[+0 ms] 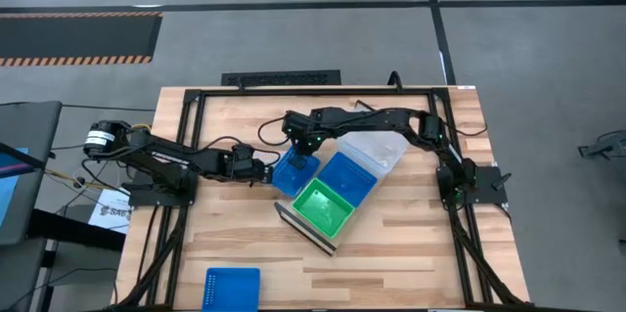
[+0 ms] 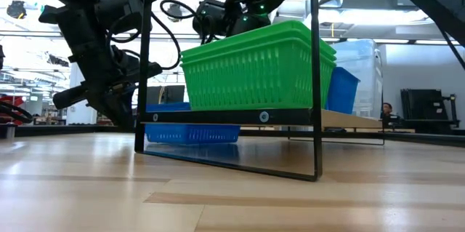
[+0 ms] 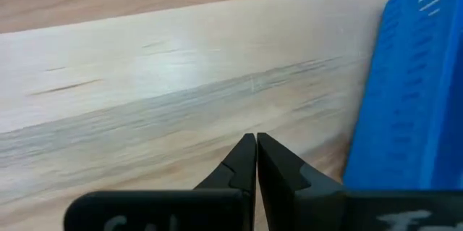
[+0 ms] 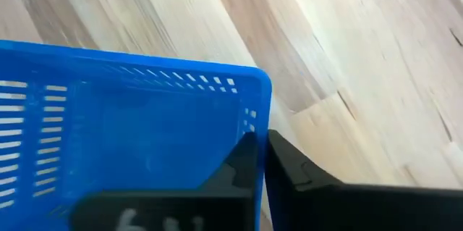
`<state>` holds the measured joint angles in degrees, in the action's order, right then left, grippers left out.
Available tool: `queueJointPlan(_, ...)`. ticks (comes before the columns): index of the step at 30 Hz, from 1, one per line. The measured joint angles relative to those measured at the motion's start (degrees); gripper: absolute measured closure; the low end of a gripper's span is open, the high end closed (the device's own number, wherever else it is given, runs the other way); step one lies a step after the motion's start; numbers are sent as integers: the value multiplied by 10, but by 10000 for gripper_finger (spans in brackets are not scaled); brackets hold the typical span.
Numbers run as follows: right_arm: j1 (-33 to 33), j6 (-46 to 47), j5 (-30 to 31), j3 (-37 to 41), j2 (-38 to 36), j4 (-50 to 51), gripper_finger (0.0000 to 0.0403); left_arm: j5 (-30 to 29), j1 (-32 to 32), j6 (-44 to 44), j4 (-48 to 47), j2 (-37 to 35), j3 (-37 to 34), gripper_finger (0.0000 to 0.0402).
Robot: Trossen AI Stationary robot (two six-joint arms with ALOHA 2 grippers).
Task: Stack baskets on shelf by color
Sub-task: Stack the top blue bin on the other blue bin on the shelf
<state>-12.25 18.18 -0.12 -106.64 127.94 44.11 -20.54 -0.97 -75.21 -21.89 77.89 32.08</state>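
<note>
On the shelf (image 2: 349, 119), which lies slantwise mid-table, stand green baskets (image 1: 323, 204), a blue basket (image 1: 349, 177) and clear ones (image 1: 380, 149) in a row. A second blue basket (image 1: 290, 176) lies on the table by the shelf's far-left side. My right gripper (image 1: 305, 162) is shut on it from above. Just to the left of that basket, my left gripper (image 1: 265, 170) is shut with nothing between its fingers (image 3: 246, 155). A third blue basket (image 1: 233, 288) rests upright at the near edge. My right gripper (image 4: 264, 144) pinches the blue basket's wall at the rim, right by a corner (image 4: 255, 104). One finger (image 4: 242, 162) is inside the basket and the other (image 4: 296, 169) outside. The fingers come steeply from above. The basket's bottom (image 2: 192, 136) shows low, at table height.
Black frame posts (image 2: 316, 72) stand around the table, and cables (image 1: 269, 131) trail from the arms. Bare wood lies open at the near right (image 1: 411, 253). A paper sheet (image 1: 112, 212) hangs off the left edge.
</note>
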Motion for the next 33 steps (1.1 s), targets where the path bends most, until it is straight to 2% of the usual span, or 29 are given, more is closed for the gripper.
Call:
queueJointPlan(10, -31, -2, 0, -1, -8, -30, 396, -9, 0, -13, 0, 0, 0, 401)
queueJointPlan(15, -69, -5, 0, -46, -8, -6, 400, -3, 0, -29, -2, -8, 0, 401)
queueJointPlan(21, -121, 12, 2, -133, -8, 39, 401, -11, -1, -19, -5, -54, 0, 401)
queueJointPlan(26, -161, 54, 2, -220, -9, 97, 403, -48, -1, 17, -10, -103, 0, 401)
queueJointPlan(33, -161, 123, -45, -227, -4, 101, 403, -42, 0, 89, -51, -182, 0, 401)
